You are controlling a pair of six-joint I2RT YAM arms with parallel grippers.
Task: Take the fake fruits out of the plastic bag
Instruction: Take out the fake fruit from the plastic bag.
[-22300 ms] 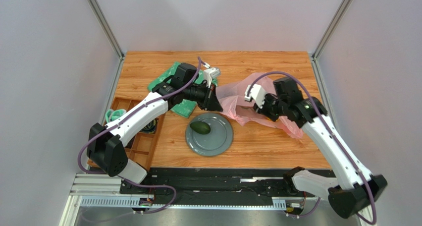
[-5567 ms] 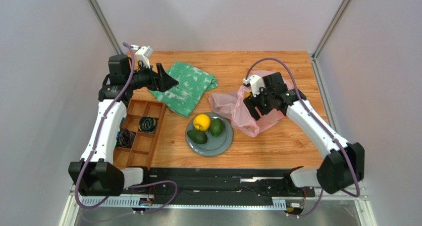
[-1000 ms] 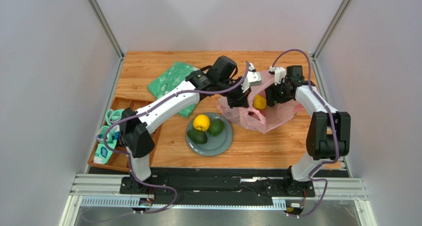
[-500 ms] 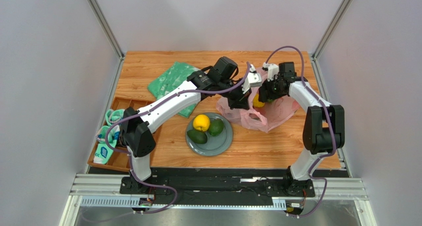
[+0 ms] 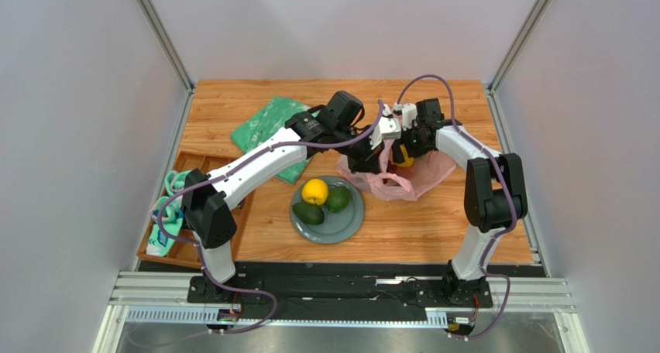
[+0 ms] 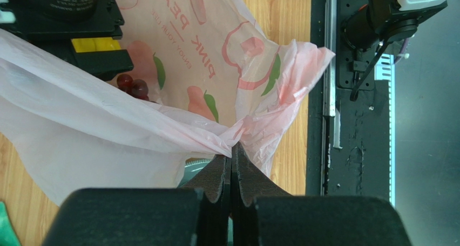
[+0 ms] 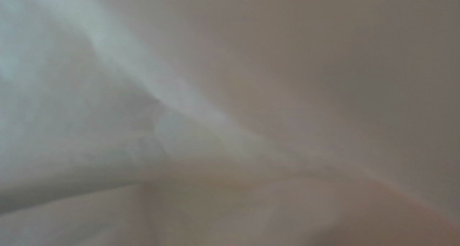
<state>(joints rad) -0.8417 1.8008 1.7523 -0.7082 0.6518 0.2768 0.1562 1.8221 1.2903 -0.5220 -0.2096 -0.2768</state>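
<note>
Only the left wrist view shows the left gripper (image 6: 232,158) clamped on the bag (image 6: 178,122) edge, grapes (image 6: 133,86) inside, and print reading "PINK". From above, the bag lies beside the plate (image 5: 342,224). The right gripper (image 5: 404,148) has its fingers apart.

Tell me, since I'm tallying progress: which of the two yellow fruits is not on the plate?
The smaller yellow fruit, at the mouth of the pink bag; the rounder yellow-orange citrus sits on the grey plate.
</note>
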